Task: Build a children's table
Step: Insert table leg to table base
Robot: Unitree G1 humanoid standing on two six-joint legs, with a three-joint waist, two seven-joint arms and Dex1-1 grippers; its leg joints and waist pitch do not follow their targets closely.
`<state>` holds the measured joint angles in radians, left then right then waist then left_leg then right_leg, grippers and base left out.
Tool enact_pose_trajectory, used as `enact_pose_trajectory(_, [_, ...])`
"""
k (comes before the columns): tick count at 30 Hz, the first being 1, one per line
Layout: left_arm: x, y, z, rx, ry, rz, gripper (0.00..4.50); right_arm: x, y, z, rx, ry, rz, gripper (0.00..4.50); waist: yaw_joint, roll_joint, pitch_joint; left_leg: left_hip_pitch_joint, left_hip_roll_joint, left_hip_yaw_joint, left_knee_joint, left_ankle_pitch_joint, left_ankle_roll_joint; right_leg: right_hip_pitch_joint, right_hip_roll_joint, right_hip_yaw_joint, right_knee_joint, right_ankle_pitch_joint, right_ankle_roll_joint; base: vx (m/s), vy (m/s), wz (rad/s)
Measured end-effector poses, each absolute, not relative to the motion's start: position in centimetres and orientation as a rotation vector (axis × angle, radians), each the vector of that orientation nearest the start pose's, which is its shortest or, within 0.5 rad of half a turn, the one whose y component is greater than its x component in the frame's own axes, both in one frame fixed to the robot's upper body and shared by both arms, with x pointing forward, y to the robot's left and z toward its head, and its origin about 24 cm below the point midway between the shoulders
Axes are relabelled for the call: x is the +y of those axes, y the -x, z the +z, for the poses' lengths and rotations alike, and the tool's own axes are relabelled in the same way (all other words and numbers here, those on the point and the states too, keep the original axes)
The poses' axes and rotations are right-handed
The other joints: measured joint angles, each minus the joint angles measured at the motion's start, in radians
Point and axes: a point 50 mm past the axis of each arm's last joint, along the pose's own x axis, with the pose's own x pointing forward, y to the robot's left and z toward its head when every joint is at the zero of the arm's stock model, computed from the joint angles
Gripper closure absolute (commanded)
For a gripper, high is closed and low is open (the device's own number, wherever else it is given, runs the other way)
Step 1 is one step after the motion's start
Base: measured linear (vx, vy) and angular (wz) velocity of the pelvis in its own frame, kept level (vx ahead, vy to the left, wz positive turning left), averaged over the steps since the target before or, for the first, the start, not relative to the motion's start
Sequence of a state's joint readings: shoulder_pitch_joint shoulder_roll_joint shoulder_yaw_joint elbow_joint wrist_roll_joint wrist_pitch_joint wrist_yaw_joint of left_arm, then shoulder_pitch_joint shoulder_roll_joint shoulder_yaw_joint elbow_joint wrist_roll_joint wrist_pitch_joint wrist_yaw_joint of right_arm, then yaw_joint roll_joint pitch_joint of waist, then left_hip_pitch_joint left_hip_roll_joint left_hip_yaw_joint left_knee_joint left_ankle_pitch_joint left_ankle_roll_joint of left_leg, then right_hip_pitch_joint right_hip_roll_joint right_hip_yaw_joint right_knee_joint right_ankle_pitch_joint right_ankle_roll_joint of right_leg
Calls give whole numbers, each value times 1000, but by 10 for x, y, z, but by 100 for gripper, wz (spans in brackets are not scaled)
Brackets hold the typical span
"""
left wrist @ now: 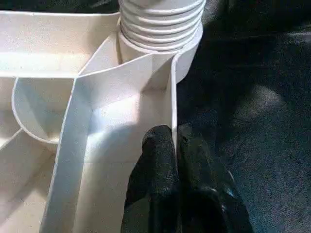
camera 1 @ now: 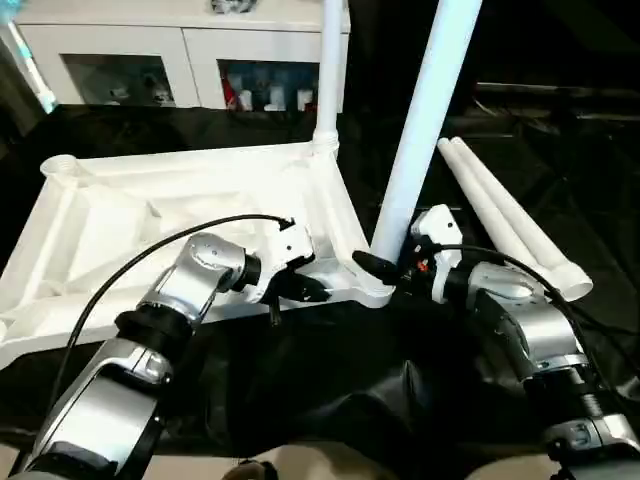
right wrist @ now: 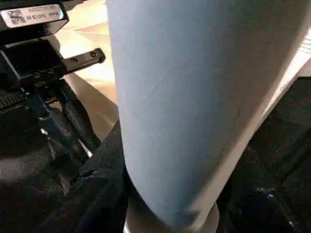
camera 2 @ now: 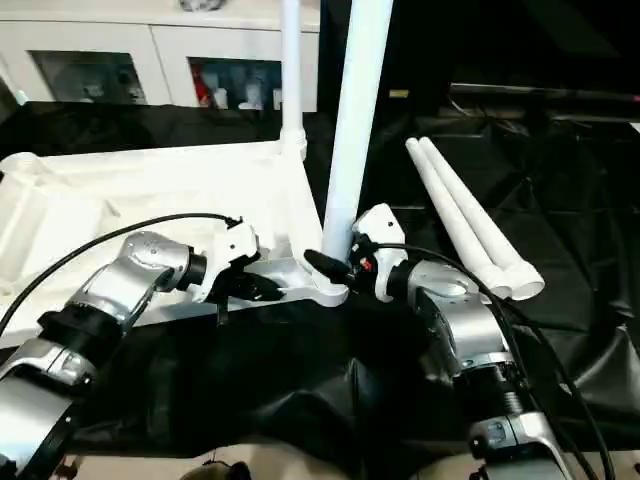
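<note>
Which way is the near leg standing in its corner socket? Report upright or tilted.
Tilted. The near leg rises from its corner socket leaning right, while the far leg stands straight. The right gripper grips its base.

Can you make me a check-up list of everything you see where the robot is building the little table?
Surface: black cloth.
Job's things: white table top upside down; far leg upright in its socket; near leg tilted at the near corner socket; two loose legs lying side by side.
Clutter: nothing seen.
Grippers: left gripper shut on the table top's rim; right gripper holding the near leg's base.
Cables: black cable along each arm.
Surroundings: white cabinets behind.
</note>
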<state>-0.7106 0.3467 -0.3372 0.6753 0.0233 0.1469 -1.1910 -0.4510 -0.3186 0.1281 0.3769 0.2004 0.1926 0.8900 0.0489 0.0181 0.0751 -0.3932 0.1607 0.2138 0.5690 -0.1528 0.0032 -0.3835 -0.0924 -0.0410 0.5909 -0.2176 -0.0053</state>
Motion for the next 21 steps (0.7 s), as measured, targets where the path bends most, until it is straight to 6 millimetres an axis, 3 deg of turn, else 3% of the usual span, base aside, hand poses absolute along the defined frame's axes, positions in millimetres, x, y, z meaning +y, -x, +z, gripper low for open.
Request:
enact_pose_trajectory(11, [136,-313,70,462,-431,-1406,450,-136,-305,68,153,56,1177,260,5,0,2,1,1,1,-14,-6,-11,0,2,-3,1,4,-4,39,-16,-1])
enact_pose_trajectory(21, [139,-311,75,480,-444,-1400,450,-133,-306,70,125,85,1237,260,8,1,9,1,6,1,-15,-9,-16,-1,5,-4,1,0,-4,6,-3,0])
